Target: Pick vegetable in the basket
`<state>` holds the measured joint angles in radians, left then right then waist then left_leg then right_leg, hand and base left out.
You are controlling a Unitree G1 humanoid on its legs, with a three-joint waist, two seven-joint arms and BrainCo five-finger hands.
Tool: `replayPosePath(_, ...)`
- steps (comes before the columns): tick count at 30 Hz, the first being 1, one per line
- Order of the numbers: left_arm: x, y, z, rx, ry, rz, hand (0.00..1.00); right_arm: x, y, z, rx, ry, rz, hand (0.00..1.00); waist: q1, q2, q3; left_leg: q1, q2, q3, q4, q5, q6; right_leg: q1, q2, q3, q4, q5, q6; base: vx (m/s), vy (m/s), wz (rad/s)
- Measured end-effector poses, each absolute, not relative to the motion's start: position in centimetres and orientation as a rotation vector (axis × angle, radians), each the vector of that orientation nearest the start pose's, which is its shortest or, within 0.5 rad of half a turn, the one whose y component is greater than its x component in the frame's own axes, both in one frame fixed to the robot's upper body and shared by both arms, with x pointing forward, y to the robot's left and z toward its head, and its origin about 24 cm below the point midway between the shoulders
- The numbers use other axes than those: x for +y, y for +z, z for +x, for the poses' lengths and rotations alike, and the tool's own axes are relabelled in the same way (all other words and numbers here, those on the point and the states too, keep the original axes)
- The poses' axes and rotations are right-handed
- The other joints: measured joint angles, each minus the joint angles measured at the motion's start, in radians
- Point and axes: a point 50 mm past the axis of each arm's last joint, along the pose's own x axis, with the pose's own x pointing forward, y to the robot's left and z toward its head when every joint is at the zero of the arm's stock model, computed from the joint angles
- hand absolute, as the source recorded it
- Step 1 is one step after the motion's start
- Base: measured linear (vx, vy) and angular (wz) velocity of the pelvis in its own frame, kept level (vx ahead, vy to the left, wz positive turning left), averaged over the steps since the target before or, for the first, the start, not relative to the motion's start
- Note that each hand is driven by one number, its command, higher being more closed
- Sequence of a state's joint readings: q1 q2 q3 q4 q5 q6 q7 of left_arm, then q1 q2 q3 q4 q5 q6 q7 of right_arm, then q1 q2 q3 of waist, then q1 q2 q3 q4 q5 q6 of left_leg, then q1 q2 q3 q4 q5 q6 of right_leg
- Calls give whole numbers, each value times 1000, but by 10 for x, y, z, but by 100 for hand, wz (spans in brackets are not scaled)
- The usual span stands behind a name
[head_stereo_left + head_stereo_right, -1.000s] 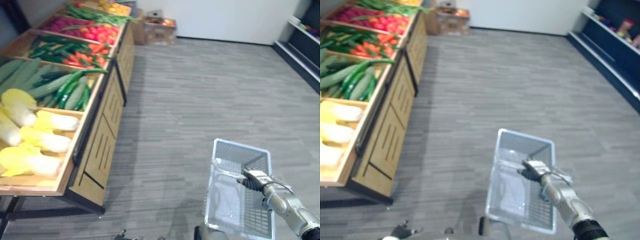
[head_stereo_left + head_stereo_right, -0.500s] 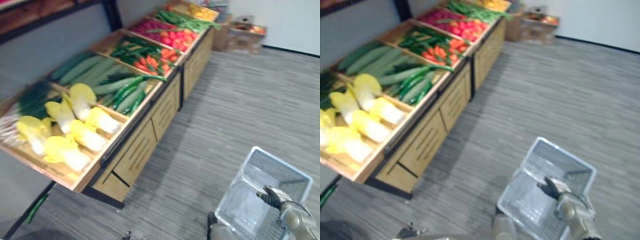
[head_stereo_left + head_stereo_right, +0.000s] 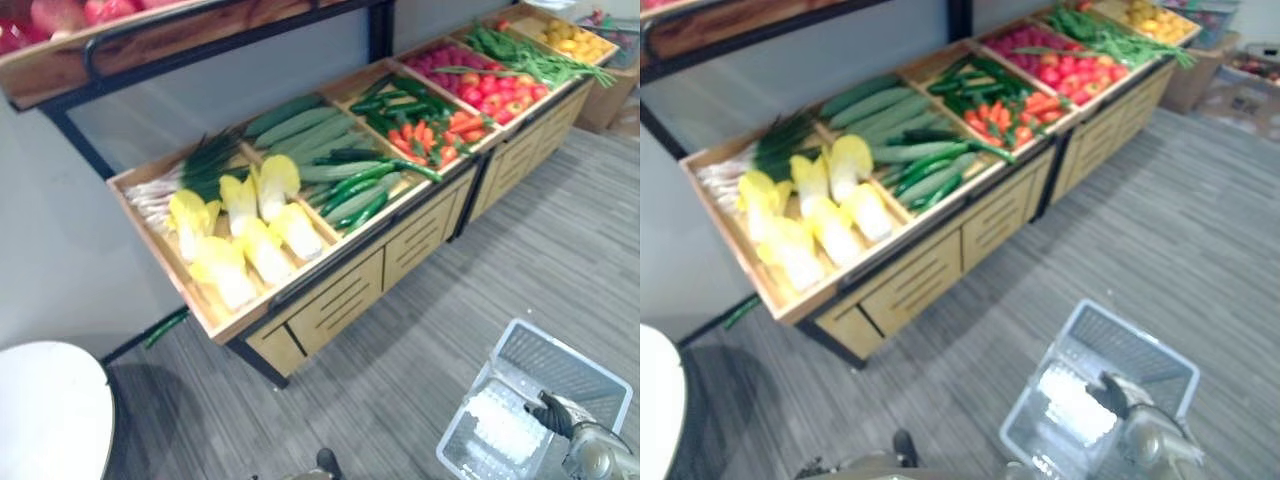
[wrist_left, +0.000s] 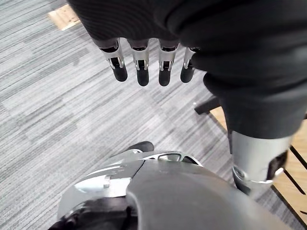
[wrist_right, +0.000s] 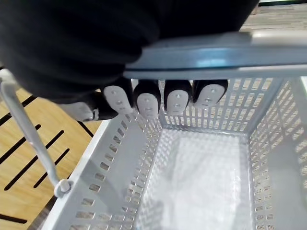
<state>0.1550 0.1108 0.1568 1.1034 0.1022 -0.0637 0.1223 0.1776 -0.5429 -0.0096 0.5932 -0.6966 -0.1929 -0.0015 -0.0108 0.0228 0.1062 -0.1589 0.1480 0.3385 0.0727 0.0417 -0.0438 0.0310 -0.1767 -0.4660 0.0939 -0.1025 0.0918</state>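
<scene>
Camera has swung onto the counter (image 3: 340, 300); nothing else moved. Vegetables (image 3: 350, 190) are now in sight, well apart from both hands, so picking hasn't begun. Right wrist view: right hand (image 5: 165, 103) curled round handle (image 5: 216, 52), basket (image 5: 120, 158) below it empty. Left wrist view: left hand (image 4: 139, 67) fingers straight, holding nothing.

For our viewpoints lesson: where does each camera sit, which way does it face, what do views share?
Left eye view: head, down at vegetable stand, basket, right hand.
Right eye view: head, alongside; same scene.
Left wrist view: left wrist, facing floor; left hand open.
Right wrist view: right wrist, into basket; right hand curls round handle.
Eyes and right wrist share the basket.
</scene>
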Motion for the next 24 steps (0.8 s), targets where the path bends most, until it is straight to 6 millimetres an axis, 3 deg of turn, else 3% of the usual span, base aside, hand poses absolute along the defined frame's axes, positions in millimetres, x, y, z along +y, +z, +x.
replayPosePath(2, 225, -165, 53, 1193, 308, 170, 0, -303, -64, 159, 628, 219, -1149, 100, 17, -18, -2, 4, -19, 4, -12, 1, 1, 10, -5, 1, -19, 6, 10, 42, 100, 12)
replayPosePath(6, 226, -166, 43, 1224, 300, 195, 0, -296, -70, 159, 630, 247, -1143, 100, 19, -12, -5, 42, -42, 3, -56, 10, 7, 27, -20, 6, -22, 7, 17, 53, 52, 2)
replayPosePath(10, 226, -166, 44, 1224, 295, 208, 0, -290, -88, 154, 698, 251, -1083, 100, 19, -24, -7, 77, -65, -6, -136, 40, 11, 27, -32, 2, -20, -5, 39, 39, 19, 5)
replayPosePath(11, 228, -166, 43, 1229, 296, 211, 0, -289, -92, 151, 723, 236, -1067, 100, 18, -39, -16, 81, -94, -16, -147, 26, 12, 27, -60, -16, 6, -43, 88, 63, 45, 28)
replayPosePath(12, 228, -166, 43, 1234, 294, 212, 0, -291, -95, 146, 747, 218, -1058, 100, 16, -47, -19, 86, -106, -21, -144, 3, 15, 26, -79, -24, 37, -56, 96, 162, 92, 47)
replayPosePath(13, 226, -168, 38, 1255, 273, 228, 0, -301, -101, 135, 824, 185, -1059, 100, 17, -50, -22, 115, -113, -35, -132, -37, 15, -38, -141, 27, 288, -63, 109, 228, 147, 49)
replayPosePath(14, 236, -165, 40, 1248, 266, 268, 0, -302, -104, 134, 852, 175, -1053, 100, 16, -63, -19, 128, -107, -56, -108, -47, 28, -121, -165, 113, 488, -3, 70, 248, 141, 43)
replayPosePath(15, 241, -164, 42, 1242, 269, 286, 0, -301, -106, 132, 862, 175, -1046, 100, 17, -71, -19, 135, -104, -68, -98, -52, 35, -153, -168, 145, 544, 38, 61, 257, 112, 47)
replayPosePath(16, 251, -161, 46, 1229, 281, 310, 0, -299, -110, 129, 881, 171, -1029, 100, 11, -58, -14, 146, -93, -98, -83, -56, 45, -203, -163, 191, 649, 93, 56, 239, 43, 57)
replayPosePath(17, 258, -158, 51, 1211, 296, 329, 0, -295, -114, 126, 891, 177, -1014, 100, 4, -73, -9, 146, -79, -120, -69, -75, 63, -230, -147, 217, 653, 26, 48, 231, 29, 58)
replayPosePath(18, 261, -156, 54, 1202, 304, 339, 0, -293, -114, 126, 892, 181, -1010, 100, 5, -77, -7, 146, -72, -129, -66, -82, 63, -240, -134, 224, 629, -2, 47, 173, 13, 47)
replayPosePath(20, 267, -154, 58, 1188, 332, 334, 0, -294, -116, 125, 908, 184, -1004, 100, 8, -73, -3, 168, -48, -146, -63, -90, 44, -253, -80, 232, 422, -17, 45, 185, -11, 25)
replayPosePath(23, 265, -153, 67, 1164, 340, 316, 0, -294, -116, 127, 909, 172, -991, 100, 3, -73, -3, 171, -51, -178, -61, -100, 26, -249, -54, 289, 160, 7, 69, 211, -114, 40)
replayPosePath(24, 264, -153, 69, 1159, 339, 312, 0, -293, -117, 128, 912, 153, -971, 100, -8, -72, -2, 171, -50, -204, -46, -115, 3, -246, -50, 327, 33, 47, 70, 206, -202, 47)
